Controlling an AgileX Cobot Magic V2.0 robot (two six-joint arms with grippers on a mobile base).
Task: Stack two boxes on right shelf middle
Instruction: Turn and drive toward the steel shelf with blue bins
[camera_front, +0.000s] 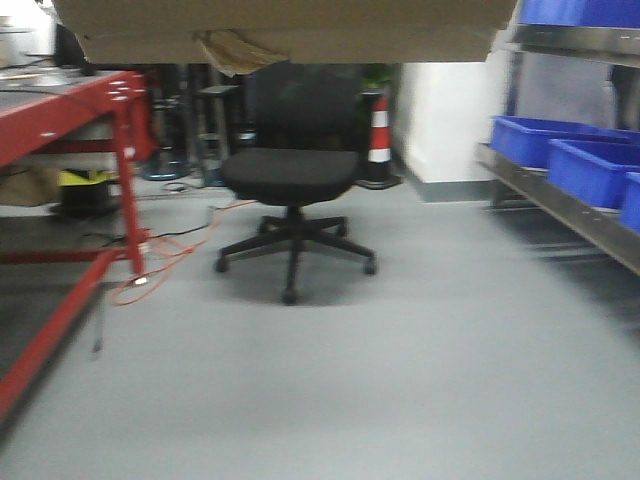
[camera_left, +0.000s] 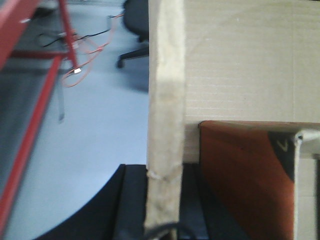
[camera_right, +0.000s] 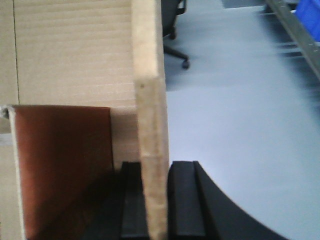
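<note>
One brown cardboard box (camera_front: 290, 30) is held up off the floor and fills the top of the front view, seen from below. My left gripper (camera_left: 162, 210) is shut on the box's left side wall (camera_left: 165, 125), one black finger on each face. My right gripper (camera_right: 154, 200) is shut on the box's right side wall (camera_right: 150, 125) in the same way. A reddish-brown panel (camera_left: 240, 180) stands inside the box. The steel shelf (camera_front: 560, 205) runs along the right edge of the front view, with the box to its left and higher.
Blue bins (camera_front: 590, 165) sit on the right shelf, and more blue shows on the board above (camera_front: 575, 40). A black office chair (camera_front: 292, 175) stands straight ahead on the grey floor. A red metal rack (camera_front: 70, 130) lines the left, with an orange cable (camera_front: 160, 260) at its foot. A traffic cone (camera_front: 379, 135) stands behind the chair.
</note>
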